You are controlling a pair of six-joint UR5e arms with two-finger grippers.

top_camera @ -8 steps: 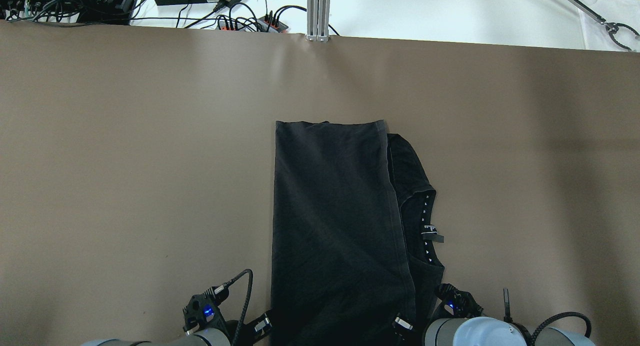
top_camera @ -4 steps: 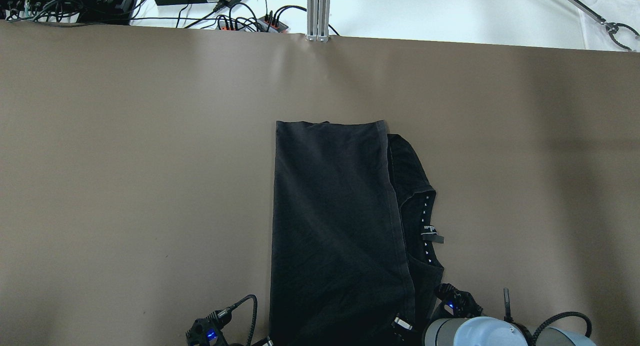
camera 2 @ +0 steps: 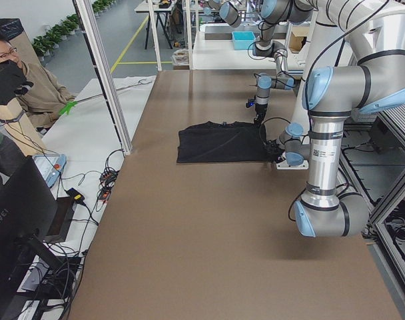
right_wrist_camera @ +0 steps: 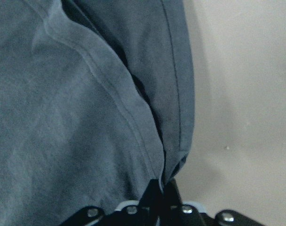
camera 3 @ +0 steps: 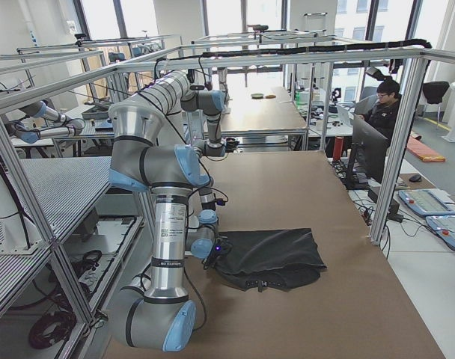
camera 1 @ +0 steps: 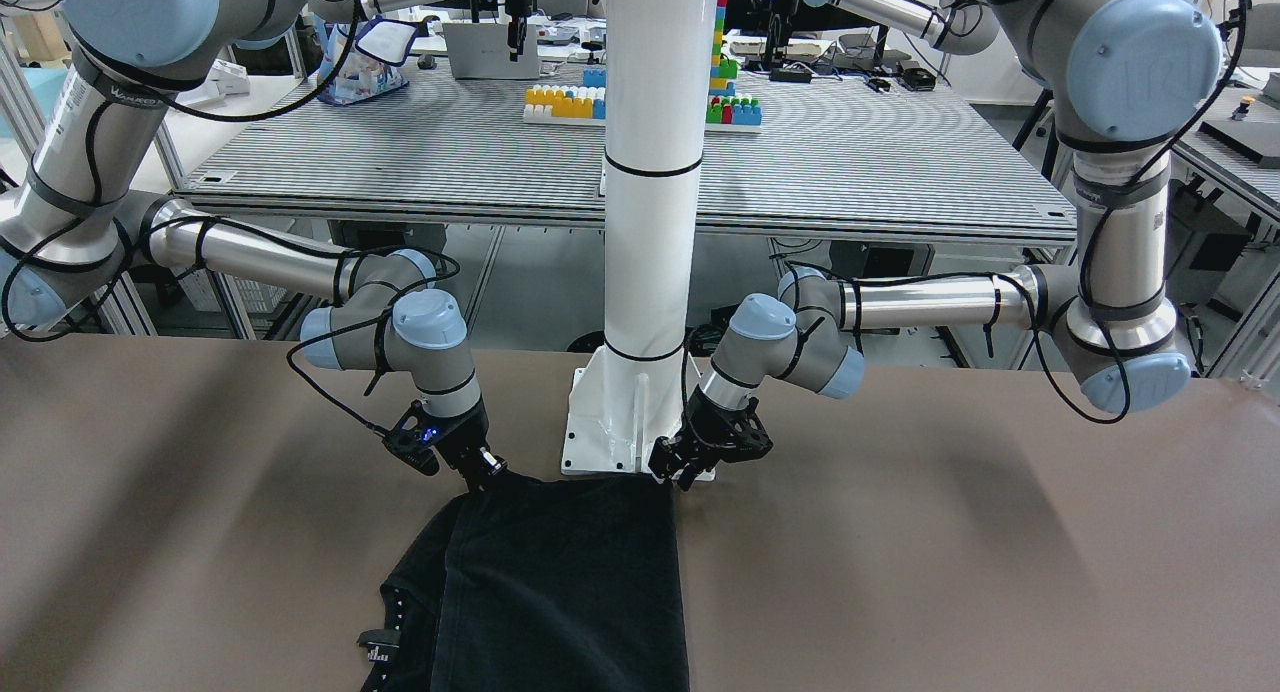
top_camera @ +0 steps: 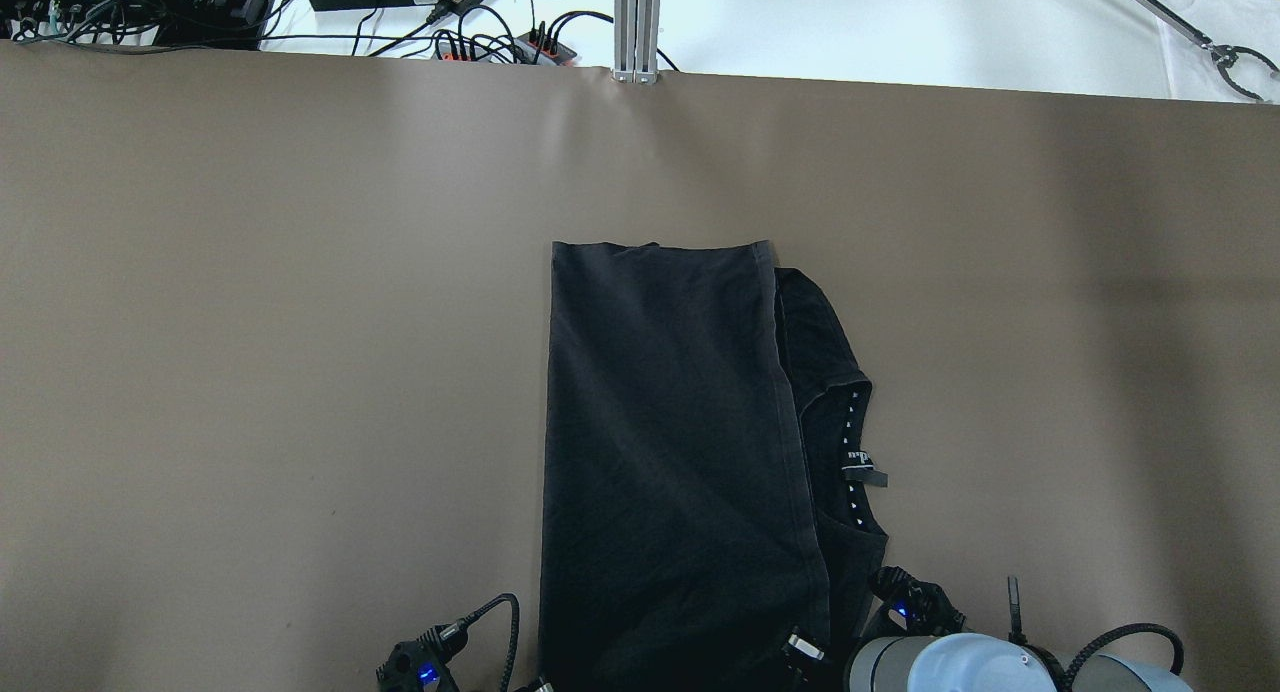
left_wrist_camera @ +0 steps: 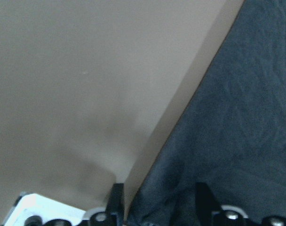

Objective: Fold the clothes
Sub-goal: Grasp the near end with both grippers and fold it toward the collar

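The black garment [top_camera: 670, 442] lies flat on the brown table [top_camera: 250, 322], folded into a long strip, with its neckline and white-print label [top_camera: 860, 462] showing on the right. It also shows in the front-facing view [camera 1: 570, 582]. My left gripper [camera 1: 682, 477] is at the garment's near left corner, and in the left wrist view [left_wrist_camera: 159, 207] its fingers stand apart over the cloth edge [left_wrist_camera: 237, 117]. My right gripper [camera 1: 480, 469] is at the near right corner. In the right wrist view [right_wrist_camera: 160, 188] it is shut on the garment's hem [right_wrist_camera: 171, 141].
The white pillar [camera 1: 650, 172] and its base plate [camera 1: 600, 432] stand just behind the garment's near edge, between both grippers. An aluminium post [top_camera: 636, 22] and cables [top_camera: 400, 2] sit beyond the far table edge. An operator [camera 2: 16, 80] sits past the far side.
My left gripper has drawn back toward the robot's base along the garment's left edge. The right gripper and the garment have barely moved.
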